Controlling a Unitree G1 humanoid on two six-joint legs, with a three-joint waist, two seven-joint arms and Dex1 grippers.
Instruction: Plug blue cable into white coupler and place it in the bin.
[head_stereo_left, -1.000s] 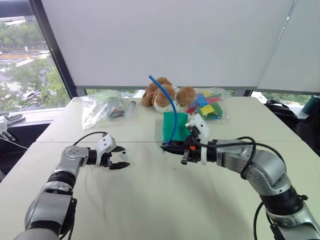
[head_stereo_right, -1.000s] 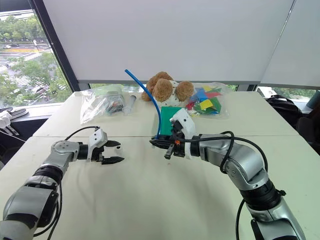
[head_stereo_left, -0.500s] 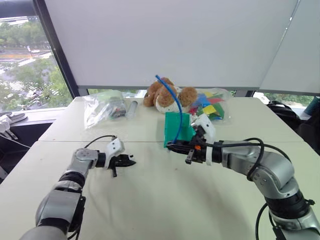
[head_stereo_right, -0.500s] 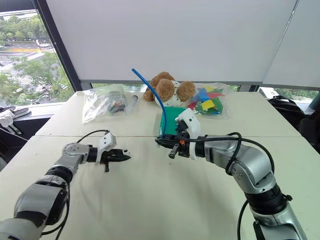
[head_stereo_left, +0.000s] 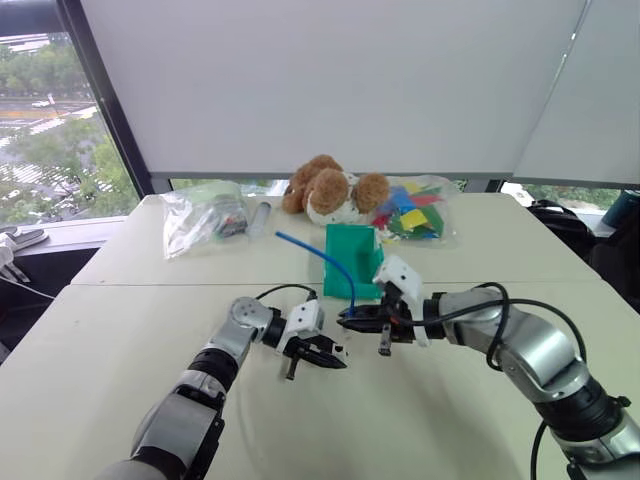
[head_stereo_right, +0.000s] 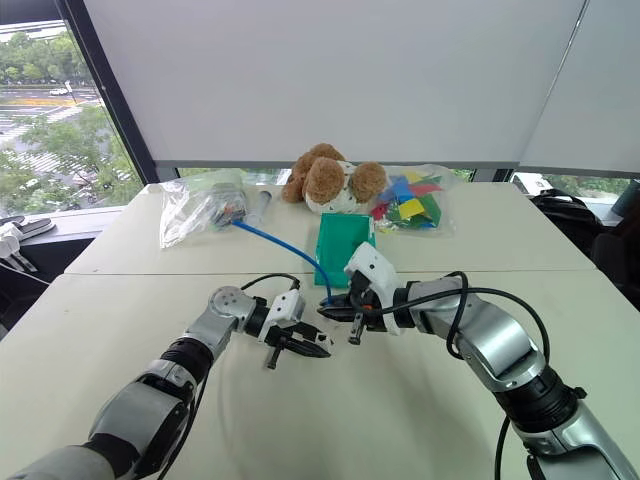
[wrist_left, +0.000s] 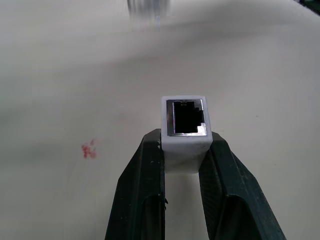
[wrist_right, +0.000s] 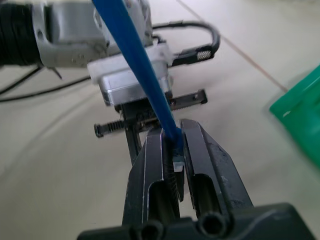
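My left gripper (wrist_left: 185, 139) is shut on the white coupler (wrist_left: 186, 119), whose dark socket faces the wrist camera. It hovers low over the table's middle (head_stereo_left: 335, 357), its tips pointing at my right gripper (head_stereo_left: 343, 321), a short gap apart. The right gripper (wrist_right: 174, 131) is shut on the plug end of the blue cable (head_stereo_left: 318, 257). From there the cable slants up and back to the left, its free end in the air. The teal bin (head_stereo_left: 352, 260) stands just behind both grippers.
Along the table's far edge stand a brown teddy bear (head_stereo_left: 331, 190), a clear bag (head_stereo_left: 203, 215) on the left, a grey cylinder (head_stereo_left: 260, 217) and a bag of coloured pieces (head_stereo_left: 415, 213) on the right. A seam crosses the table (head_stereo_left: 120, 285).
My left gripper has closed from open and swung right, from the table's left side to just in front of the right gripper. The right gripper has sunk slightly. The cable's free end has tipped from upright to leaning left.
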